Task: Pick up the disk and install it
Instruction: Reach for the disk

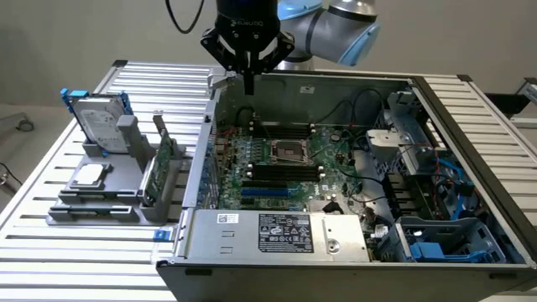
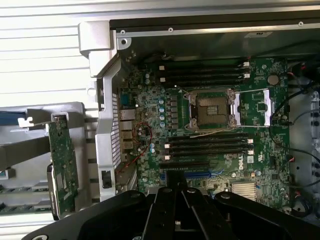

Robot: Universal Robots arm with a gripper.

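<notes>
above the open case, one gripper, fingers pressed together, empty; one disk upright in one rack.

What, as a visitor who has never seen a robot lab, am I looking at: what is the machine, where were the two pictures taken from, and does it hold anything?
The grey-and-blue robot arm ends in a black claw. One picture comes from a camera off the arm; the other looks down from its wrist. The claw is shut, holds nothing, and hangs over an open grey metal computer case with a green motherboard. On the slatted metal table, at the exterior view's left, a grey plastic rack holds the silver-grey hard disk in its blue frame, standing upright, a thin green circuit card and a small square silver chip.
</notes>
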